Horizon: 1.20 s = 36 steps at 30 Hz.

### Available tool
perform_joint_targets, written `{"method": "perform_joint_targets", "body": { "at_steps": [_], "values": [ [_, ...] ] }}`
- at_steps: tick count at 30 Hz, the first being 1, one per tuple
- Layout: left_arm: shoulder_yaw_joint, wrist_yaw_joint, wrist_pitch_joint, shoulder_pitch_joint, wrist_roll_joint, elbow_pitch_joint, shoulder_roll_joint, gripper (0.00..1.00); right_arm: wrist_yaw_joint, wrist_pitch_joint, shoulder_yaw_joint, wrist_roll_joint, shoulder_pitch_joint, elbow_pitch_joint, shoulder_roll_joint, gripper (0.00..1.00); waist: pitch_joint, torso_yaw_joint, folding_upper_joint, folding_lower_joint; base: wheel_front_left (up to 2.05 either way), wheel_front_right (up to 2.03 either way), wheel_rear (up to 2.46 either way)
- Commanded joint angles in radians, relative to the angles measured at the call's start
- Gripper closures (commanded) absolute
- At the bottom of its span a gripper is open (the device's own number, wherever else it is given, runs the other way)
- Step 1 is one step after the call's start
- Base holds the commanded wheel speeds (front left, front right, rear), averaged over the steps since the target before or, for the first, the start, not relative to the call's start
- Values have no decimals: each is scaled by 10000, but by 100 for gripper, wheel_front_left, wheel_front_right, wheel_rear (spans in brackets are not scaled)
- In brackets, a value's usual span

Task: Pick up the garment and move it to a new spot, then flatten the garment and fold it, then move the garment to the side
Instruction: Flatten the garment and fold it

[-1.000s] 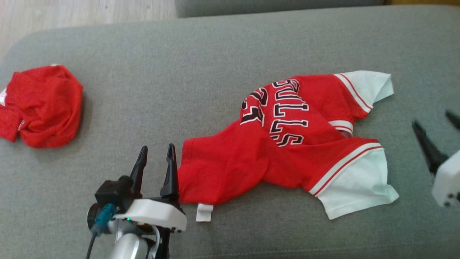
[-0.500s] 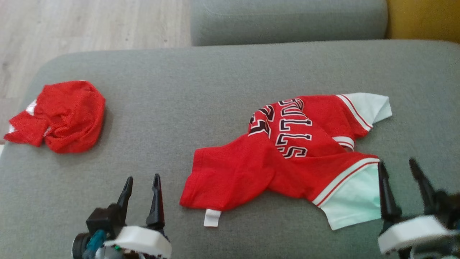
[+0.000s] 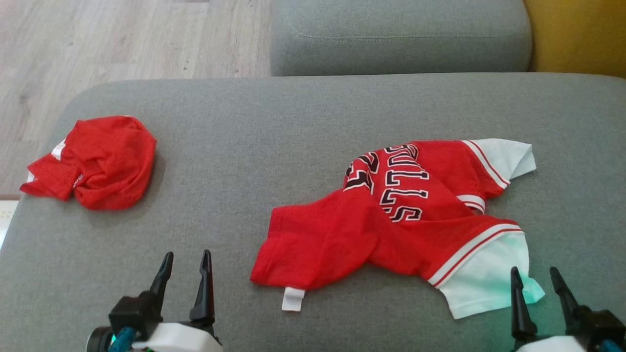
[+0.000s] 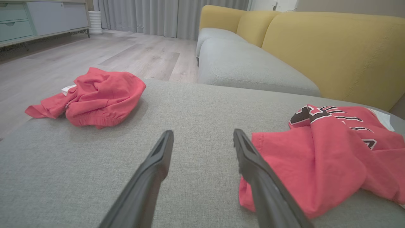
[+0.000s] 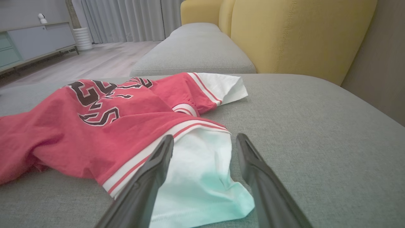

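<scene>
Change since earlier frame: head camera has tilted, shifting the whole picture. Relative to the garment [image 3: 391, 220], the left pincer [image 3: 187, 254] has drawn off from the red hem it stood against. The right pincer [image 3: 534, 270] has come in from the right to the near white sleeve [image 3: 484, 283].
Crumpled red cloth [image 3: 105, 161]: bunched at the far left of the grey cushion [image 3: 244, 146], well apart from the garment.
Left arm pose: low at lower left of the head view, fingers pointing away from the robot. Pincer stands apart and holds nothing. Bare cushion lies between it and the hem.
Garment location: right of centre on the cushion. Red with white sleeves, rumpled, a ridge across its middle, white tag [image 3: 292, 298] at the near hem.
Right arm pose: low at lower right, fingers pointing away. Pincer stands apart and empty. The sleeve's tip lies under and between the fingers; contact cannot be told.
Hidden or unclear: lettering [image 3: 401, 190] is partly buried in folds. Both wrists are cut off by the bottom edge.
</scene>
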Motion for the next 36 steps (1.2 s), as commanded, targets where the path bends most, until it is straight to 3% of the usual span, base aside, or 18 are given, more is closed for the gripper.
{"method": "perform_joint_targets", "body": {
  "at_steps": [1, 36],
  "values": [
    [419, -105, -122, -218, 63, -381, -17, 0, 73, -190, 181, 93, -659, -206, -91, 0, 5, -26, 0, 0, 0, 0, 0],
    [141, -169, -122, -130, -61, -116, -20, 0, 73, -193, 487, -22, -850, -182, -89, 0, 46, -116, 0, 0, 0, 0, 0]
  ]
}}
